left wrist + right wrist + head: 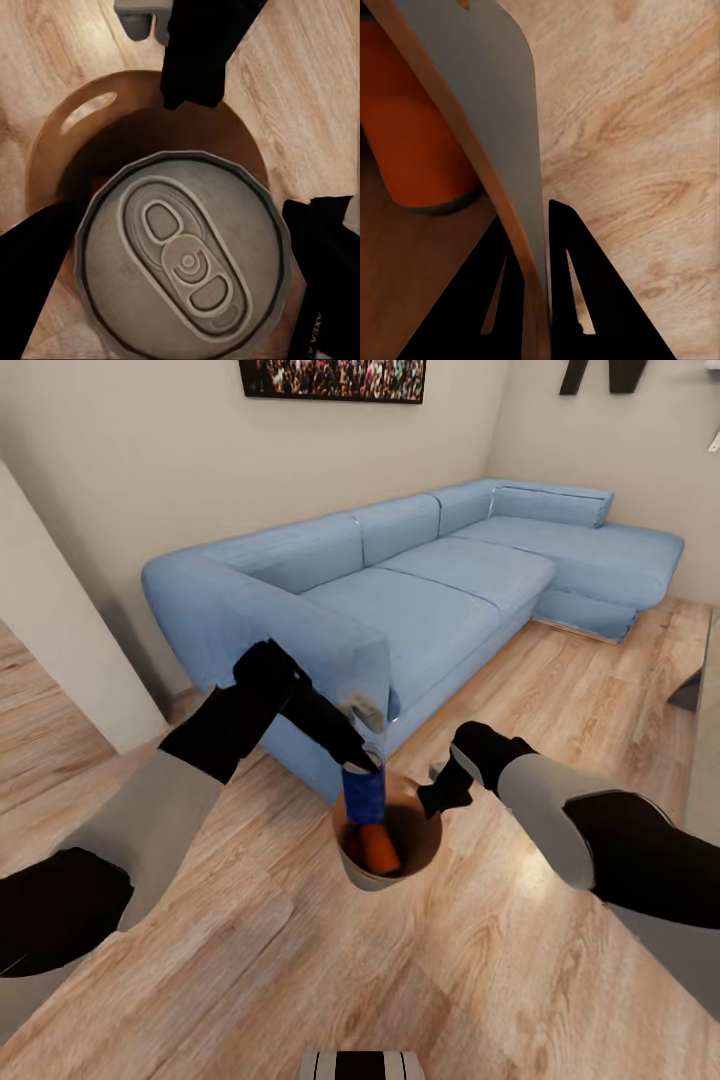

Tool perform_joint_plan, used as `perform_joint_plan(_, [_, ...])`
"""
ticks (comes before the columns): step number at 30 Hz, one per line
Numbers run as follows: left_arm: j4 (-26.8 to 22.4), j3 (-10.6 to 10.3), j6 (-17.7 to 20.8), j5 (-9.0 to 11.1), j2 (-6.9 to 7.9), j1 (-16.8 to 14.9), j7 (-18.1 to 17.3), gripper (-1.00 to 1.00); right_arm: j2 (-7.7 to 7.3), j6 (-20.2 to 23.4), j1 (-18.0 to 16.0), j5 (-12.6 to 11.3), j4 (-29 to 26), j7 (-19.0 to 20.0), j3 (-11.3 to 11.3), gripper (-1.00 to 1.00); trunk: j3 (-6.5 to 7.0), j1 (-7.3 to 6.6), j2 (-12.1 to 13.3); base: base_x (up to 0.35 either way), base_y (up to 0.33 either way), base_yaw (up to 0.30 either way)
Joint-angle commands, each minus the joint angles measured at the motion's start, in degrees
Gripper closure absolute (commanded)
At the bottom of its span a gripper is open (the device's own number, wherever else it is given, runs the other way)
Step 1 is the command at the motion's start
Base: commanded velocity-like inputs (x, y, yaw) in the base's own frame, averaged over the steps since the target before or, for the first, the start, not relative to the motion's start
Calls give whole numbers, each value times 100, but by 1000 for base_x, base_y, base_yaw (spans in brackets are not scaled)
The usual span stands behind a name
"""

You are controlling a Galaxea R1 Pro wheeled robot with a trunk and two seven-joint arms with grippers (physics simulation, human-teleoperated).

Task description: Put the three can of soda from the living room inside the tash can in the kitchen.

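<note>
In the head view my left gripper [365, 765] is shut on a dark blue can of soda [364, 797], held upright with its lower end dipping into the tash can [372, 880]. The left wrist view shows the can's silver top [184, 251] over the bin's brown inside [90, 150]. An orange can [380, 848] lies inside the bin, also seen as the orange can [412, 142] by the right wrist. My right gripper [437, 797] is shut on the bin's rim, one finger [585, 300] on each side of the wall [487, 90]. The third can is out of view.
The bin stands on pale wood floor just in front of the blue L-shaped sofa's arm [250, 620]. A crowd photo [333, 378] and a black letter N [605, 374] hang on the walls. A wall corner [60, 630] juts in at left; a glass table edge [705, 710] shows at right.
</note>
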Motion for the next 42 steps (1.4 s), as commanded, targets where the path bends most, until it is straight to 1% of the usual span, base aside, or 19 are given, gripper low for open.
perform_joint_plan(1, [-9, -162, 0, -20, -2, 87, 4, 100, 2, 33, -71, -172, 72, 27, -138, 100, 1, -1, 0, 0, 0, 0])
perform_joint_plan(2, [-26, -336, 0, -28, -7, 163, 8, 100, 3, 33, -160, -172, 154, 27, -138, 100, 1, -1, 0, 0, 0, 0])
perform_joint_plan(3, [-39, -467, 0, -33, -12, 226, 14, 100, 6, 33, -246, -172, 222, 27, -139, 100, 1, -1, 0, 0, 0, 0])
perform_joint_plan(4, [-48, -550, 0, -33, -26, 266, 19, 100, 9, 33, -317, -172, 269, 27, -140, 100, 1, -1, 0, 0, 0, 0])
perform_joint_plan(7, [-62, -650, 0, -35, -70, 314, 25, 100, 25, 33, -427, -172, 327, 27, -142, 100, 1, -1, 0, 0, 0, 0])
perform_joint_plan(9, [-65, -677, 0, -34, -87, 328, 23, 100, 40, 33, -468, -172, 341, 27, -142, 100, 1, -1, 0, 0, 0, 0])
perform_joint_plan(13, [-68, -702, 0, -34, -100, 419, 38, 100, 68, 33, -560, -172, 359, 27, -143, 100, 1, -1, 0, 0, 0, 0])
perform_joint_plan(16, [-75, -705, 0, -31, -105, 480, 123, 100, 115, 33, -582, -172, 362, 27, -144, 100, 1, -1, 0, 0, 0, 0])
perform_joint_plan(22, [-96, -708, 0, -26, -133, 526, 226, 100, 280, 33, -595, -172, 364, 27, -263, 100, 1, -1, 0, 0, 0, 0])
perform_joint_plan(25, [-99, -708, 0, -25, -162, 529, 245, 100, 315, 33, -599, -172, 364, 27, -283, 100, 1, -1, 0, 0, 0, 0])
perform_joint_plan(30, [-164, -708, 0, 11, -219, 531, 396, 100, 329, 33, -604, -172, 364, 27, -297, 100, 1, -1, 0, 0, 0, 0])
perform_joint_plan(31, [-179, -708, 0, 20, -259, 531, 435, 100, 329, 33, -600, -172, 364, 26, -299, 100, 1, -1, 0, 0, 0, 0])
perform_joint_plan(33, [-187, -708, 0, 24, -290, 531, 463, 100, 330, 33, -598, -172, 364, 25, -300, 100, 1, -1, 0, 0, 0, 0])
perform_joint_plan(42, [-195, -702, 0, 36, -312, 537, 551, 100, 327, 33, -597, -172, 362, 27, -309, 100, 1, -1, 0, 0, 0, 0])
